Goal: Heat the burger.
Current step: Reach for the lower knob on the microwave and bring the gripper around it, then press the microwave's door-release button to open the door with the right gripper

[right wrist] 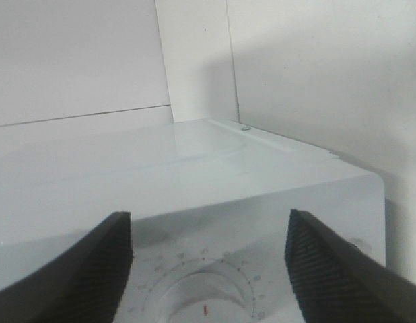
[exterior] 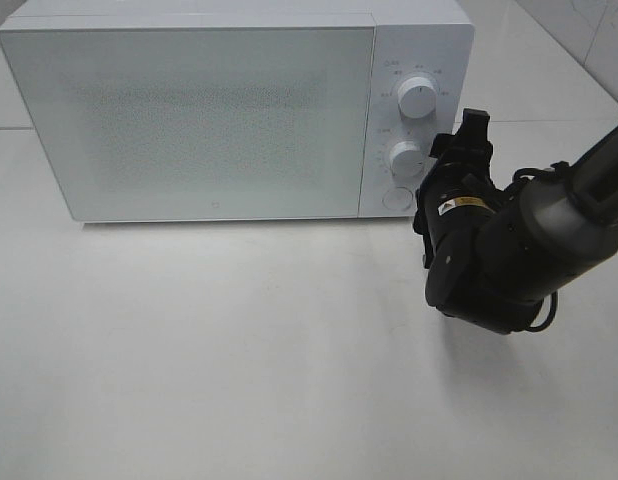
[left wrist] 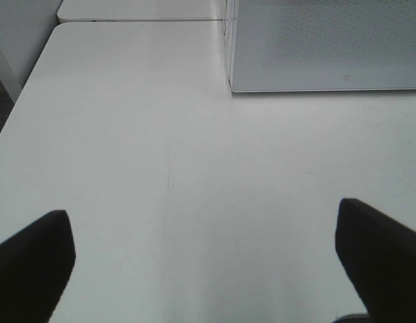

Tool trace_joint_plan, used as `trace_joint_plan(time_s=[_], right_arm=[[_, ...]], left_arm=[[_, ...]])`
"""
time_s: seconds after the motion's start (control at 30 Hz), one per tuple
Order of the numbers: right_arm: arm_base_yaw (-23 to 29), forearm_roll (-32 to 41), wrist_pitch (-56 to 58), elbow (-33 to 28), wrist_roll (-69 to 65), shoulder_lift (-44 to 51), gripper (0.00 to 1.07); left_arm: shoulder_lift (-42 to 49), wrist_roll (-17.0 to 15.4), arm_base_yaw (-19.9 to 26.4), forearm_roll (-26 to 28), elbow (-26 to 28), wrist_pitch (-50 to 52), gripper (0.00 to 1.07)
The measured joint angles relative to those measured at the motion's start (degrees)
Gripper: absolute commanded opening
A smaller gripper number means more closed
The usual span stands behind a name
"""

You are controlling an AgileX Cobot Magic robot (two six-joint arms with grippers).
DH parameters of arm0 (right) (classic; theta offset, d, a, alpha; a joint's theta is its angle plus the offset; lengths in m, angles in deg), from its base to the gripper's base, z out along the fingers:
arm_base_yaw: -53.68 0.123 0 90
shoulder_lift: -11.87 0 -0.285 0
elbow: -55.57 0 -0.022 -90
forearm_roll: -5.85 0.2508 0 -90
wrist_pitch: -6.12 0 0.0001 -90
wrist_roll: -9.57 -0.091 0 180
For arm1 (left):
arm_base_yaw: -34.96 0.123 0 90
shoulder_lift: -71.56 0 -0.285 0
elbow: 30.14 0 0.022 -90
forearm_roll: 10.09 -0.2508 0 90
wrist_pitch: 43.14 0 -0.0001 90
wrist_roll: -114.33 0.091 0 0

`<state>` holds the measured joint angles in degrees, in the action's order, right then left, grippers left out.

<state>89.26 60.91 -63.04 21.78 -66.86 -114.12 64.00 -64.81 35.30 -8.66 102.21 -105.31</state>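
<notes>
Though burger unseen, right hand [right wrist: 208, 222] released, fingers [right wrist: 80, 269] flanking the microwave dial [right wrist: 204, 299].

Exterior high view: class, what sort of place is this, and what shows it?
Probably a robotics lab mock-up of a kitchen: a white microwave sits on a plain white table, and the right gripper hovers at its dial.

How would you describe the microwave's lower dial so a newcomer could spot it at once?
Find the white microwave; its control strip runs right of the closed door. The lower dial is the middle of three round controls: a raised knob, under the upper dial and above the flat button.
</notes>
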Motion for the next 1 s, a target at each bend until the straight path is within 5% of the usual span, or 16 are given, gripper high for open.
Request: trace_joint_plan(time_s=[0.6, 1.0], right_arm=[[0.00, -10.08, 0.23, -9.97, 14.32, 10.54, 0.69], [0.00, -14.78, 25.04, -14.84, 43.83, 26.18, 0.68]], left_arm=[[0.00, 0.00, 0.00, 0.00, -0.06, 0.00, 0.98], [0.00, 0.00, 0.00, 0.00, -0.06, 0.00, 0.98]])
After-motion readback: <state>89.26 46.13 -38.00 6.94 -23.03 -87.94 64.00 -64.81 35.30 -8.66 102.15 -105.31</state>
